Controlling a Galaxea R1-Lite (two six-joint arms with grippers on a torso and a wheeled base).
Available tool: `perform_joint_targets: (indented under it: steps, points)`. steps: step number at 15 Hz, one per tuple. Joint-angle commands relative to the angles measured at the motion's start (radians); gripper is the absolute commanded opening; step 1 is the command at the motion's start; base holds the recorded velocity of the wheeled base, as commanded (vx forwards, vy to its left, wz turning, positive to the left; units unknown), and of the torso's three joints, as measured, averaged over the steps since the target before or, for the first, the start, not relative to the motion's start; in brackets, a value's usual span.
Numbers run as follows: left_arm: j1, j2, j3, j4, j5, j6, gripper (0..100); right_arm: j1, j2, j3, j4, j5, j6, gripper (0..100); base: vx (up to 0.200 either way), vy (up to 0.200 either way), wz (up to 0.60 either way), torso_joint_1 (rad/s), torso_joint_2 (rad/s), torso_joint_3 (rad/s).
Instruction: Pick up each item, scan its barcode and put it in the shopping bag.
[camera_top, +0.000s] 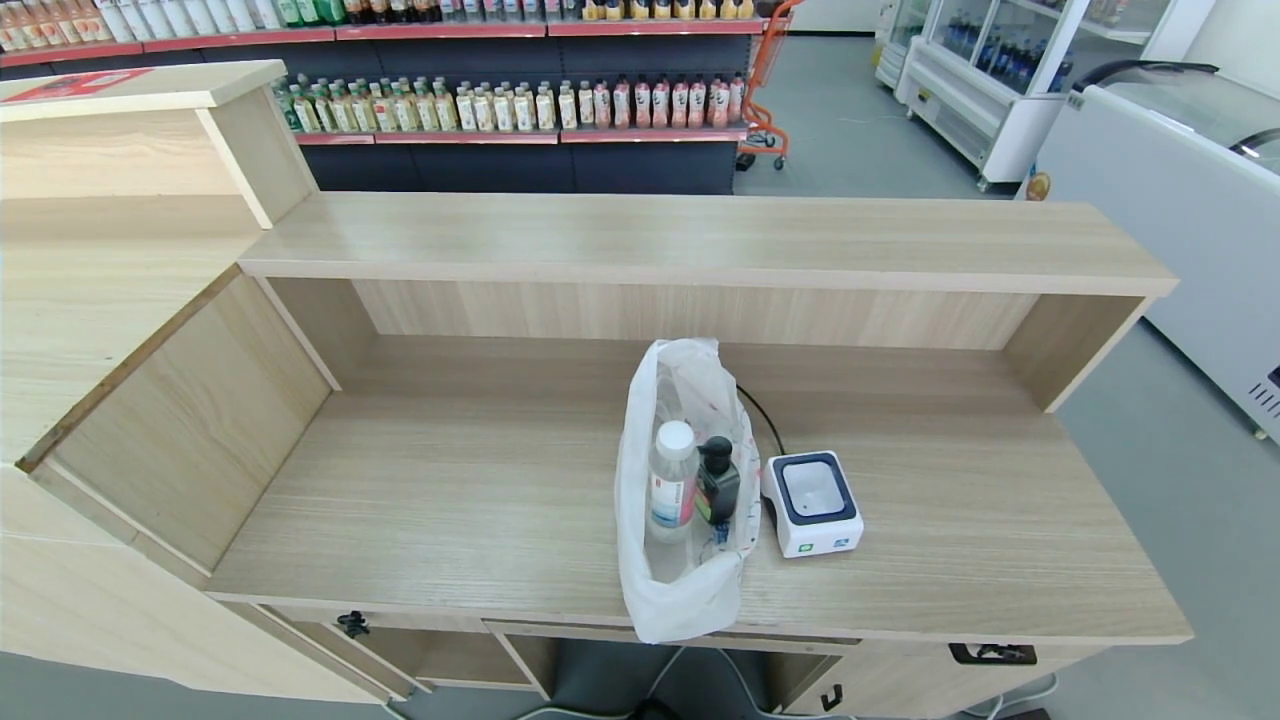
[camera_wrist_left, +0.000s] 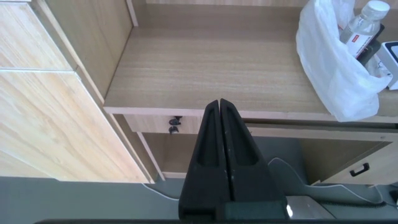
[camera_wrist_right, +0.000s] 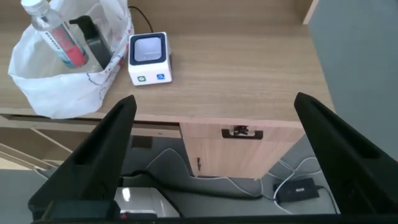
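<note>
**Head view.** One white shopping bag (camera_top: 680, 590) stands open on the wooden counter (camera_top: 450, 500), near its front edge. It holds two items, both upright and side by side: one clear bottle (camera_top: 672, 485) with a white cap and one dark pump bottle (camera_top: 717, 485). One barcode scanner (camera_top: 812, 502) sits just beside the bag on the robot's right, window up, with a black cable (camera_top: 765, 415) running back behind the bag. **Left wrist view.** The left gripper (camera_wrist_left: 220, 106) hangs in front of the counter's front edge and above it. Its fingers are pressed together and hold nothing. The bag (camera_wrist_left: 329, 68) is well off to one side, with the clear bottle's cap (camera_wrist_left: 373, 9) showing above its rim. **Right wrist view.** The right gripper (camera_wrist_right: 216, 102) is likewise held high before the counter front, fingers spread wide and empty. The bag (camera_wrist_right: 50, 87), the clear bottle (camera_wrist_right: 56, 34), the pump bottle (camera_wrist_right: 93, 37) and the scanner (camera_wrist_right: 148, 58) lie beyond it on the counter. **Reading.** Both items in sight are already bagged, so the task appears to be at or near its end. Any further item would call for a grasp, presenting its barcode to the scanner window, and lowering it through the bag's mouth beside the two bottles.
</note>
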Motion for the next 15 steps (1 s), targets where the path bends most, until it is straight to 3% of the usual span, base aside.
perform_joint_targets:
  steps: [1, 15]
  points:
    - [0.000, 0.001, 0.000, 0.000, 0.000, 0.000, 0, -0.041, -0.056, 0.000, 0.018, 0.040, -0.009, 100, 0.000, 0.000, 0.00, 0.000, 0.00, 0.000]
    - [0.000, 0.001, 0.000, 0.000, 0.000, 0.000, 0, -0.041, -0.073, 0.000, 0.024, 0.038, -0.029, 100, 0.000, 0.000, 0.00, 0.000, 0.00, 0.000]
